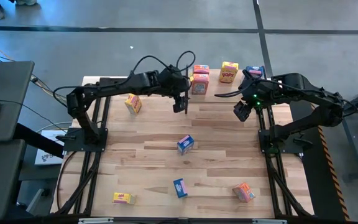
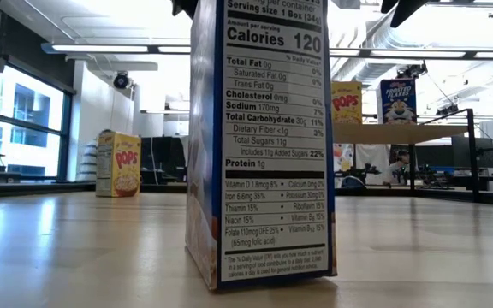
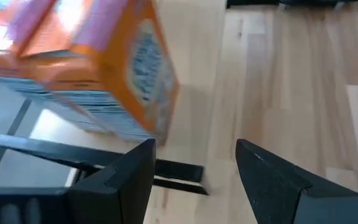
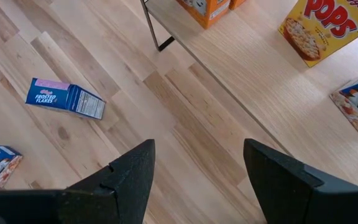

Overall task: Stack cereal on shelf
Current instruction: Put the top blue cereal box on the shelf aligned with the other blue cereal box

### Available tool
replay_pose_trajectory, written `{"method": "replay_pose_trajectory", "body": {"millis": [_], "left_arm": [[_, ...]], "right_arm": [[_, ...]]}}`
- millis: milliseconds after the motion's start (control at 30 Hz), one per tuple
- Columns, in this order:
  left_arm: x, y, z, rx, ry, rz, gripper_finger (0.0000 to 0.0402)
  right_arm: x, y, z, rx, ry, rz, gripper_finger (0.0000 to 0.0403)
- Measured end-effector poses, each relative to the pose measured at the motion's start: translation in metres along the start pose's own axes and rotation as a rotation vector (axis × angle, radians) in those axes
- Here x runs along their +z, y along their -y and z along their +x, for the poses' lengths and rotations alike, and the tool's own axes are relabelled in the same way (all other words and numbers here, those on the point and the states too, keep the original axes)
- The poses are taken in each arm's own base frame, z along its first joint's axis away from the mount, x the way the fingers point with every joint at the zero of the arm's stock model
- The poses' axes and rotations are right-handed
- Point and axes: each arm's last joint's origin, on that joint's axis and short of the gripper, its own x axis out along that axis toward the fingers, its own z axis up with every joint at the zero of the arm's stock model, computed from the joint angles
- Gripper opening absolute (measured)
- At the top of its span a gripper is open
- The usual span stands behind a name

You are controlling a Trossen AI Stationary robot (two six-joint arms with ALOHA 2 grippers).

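The shelf [image 1: 229,87] stands at the far edge of the counter [image 1: 148,155] and carries several cereal boxes: two orange boxes [image 1: 200,79] toward its left end, one closely behind the other, a yellow box [image 1: 229,72] in the middle and a blue box [image 1: 254,71] at its right end. The left hand [image 1: 179,106] hangs with fingers spread and nothing between them, just in front of the shelf's left end; its wrist camera shows an orange box [image 3: 92,68] on the shelf just beyond the fingers [image 3: 126,177]. The right hand [image 1: 241,112] hovers near the shelf's right part, also spread and empty, looking down on the shelf edge with the yellow box [image 4: 325,28] on it. Five more boxes sit off the shelf on the counter: a yellow one [image 1: 133,103] far left, a blue one [image 1: 185,144] in the middle, another blue one [image 1: 179,187] nearer, a yellow one [image 1: 123,198] near left and an orange one [image 1: 243,192] near right. In the low camera a box [image 2: 264,141] stands upright close by, nutrition panel facing out
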Motion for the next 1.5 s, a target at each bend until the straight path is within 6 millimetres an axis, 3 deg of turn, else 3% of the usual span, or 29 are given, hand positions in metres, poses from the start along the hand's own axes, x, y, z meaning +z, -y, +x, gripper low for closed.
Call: {"method": "replay_pose_trajectory", "body": {"millis": [533, 1033, 1200, 1500], "left_arm": [[0.010, 0.026, 0.013, -0.050, 0.076, 0.066, 0.0214], [-0.004, 0.076, -0.004, -0.139, -0.138, 0.076, 0.0214], [-0.002, 0.091, -0.010, -0.161, -0.136, 0.042, 0.0214], [0.003, 0.108, -0.023, -0.193, -0.101, 0.030, 0.0214]], "right_arm": [[0.000, 0.000, 0.000, 0.000, 0.000, 0.000, 0.0239], [0.000, 0.000, 0.000, 0.002, 0.003, 0.000, 0.0239], [0.000, 0.000, 0.000, -0.001, 0.005, -0.106, 0.0239], [0.001, 0.000, 0.000, 0.000, 0.008, -0.130, 0.0239]]}}
